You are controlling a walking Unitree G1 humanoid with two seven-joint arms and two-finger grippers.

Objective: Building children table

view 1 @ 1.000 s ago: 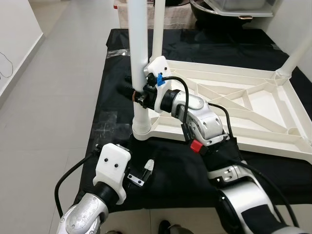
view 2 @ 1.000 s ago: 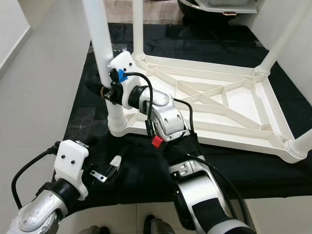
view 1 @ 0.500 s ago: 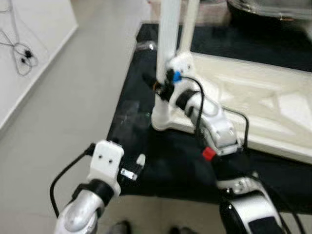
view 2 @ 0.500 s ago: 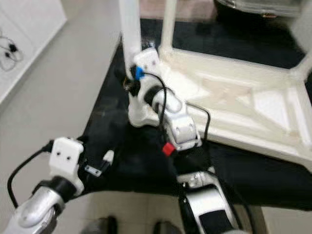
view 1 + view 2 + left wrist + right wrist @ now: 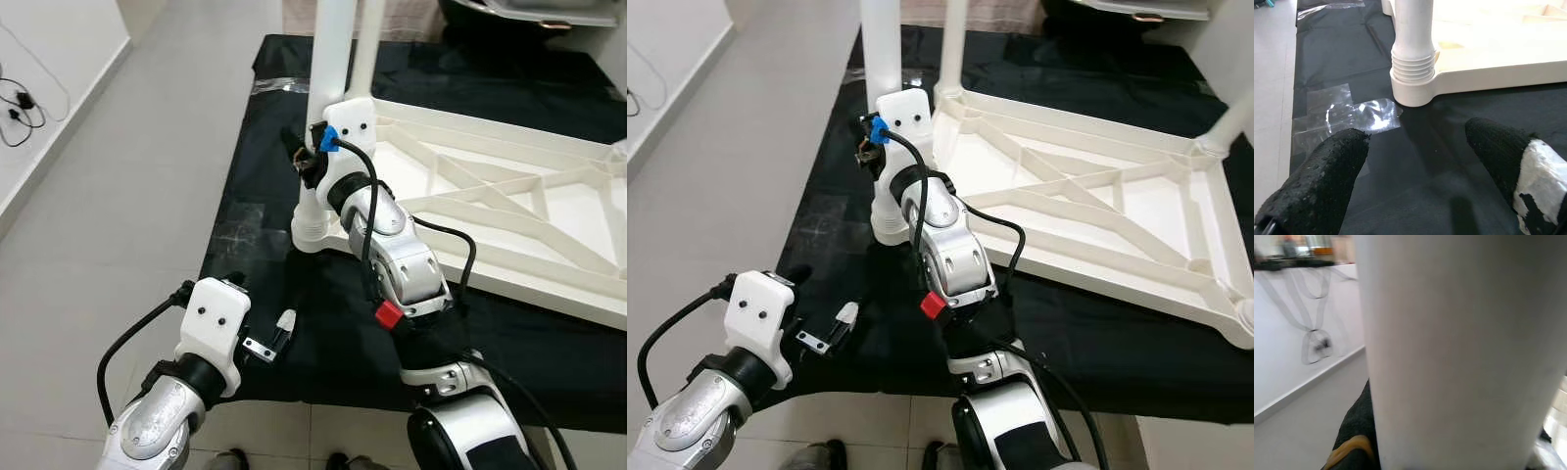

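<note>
Left eye view, contents as seen. White plastic table top (image 5: 509,211): upside down on a black cloth (image 5: 245,186), ribbed underside facing up, filling the centre and right of the frame. Near-left leg (image 5: 331,69): white, upright, seated in the ribbed corner socket (image 5: 310,231) at upper centre; a second leg (image 5: 364,44) rises just behind it. Right gripper (image 5: 309,162): reached forward to the near-left leg, its black fingers pinching the tube above the socket; in the right wrist view the white tube (image 5: 1459,352) stands directly against the camera with one black finger (image 5: 1354,440) beside it. Left gripper (image 5: 274,338): low in the lower left of the frame, above the near edge of the cloth, jaws spread and holding nothing; its two black fingers (image 5: 1322,186) stand well apart in the left wrist view, pointing toward the socket (image 5: 1413,73) but clear of it. Clear tape (image 5: 1349,115): stuck on the cloth near the socket. Grey tiled floor (image 5: 118,196): left of the frame.
</note>
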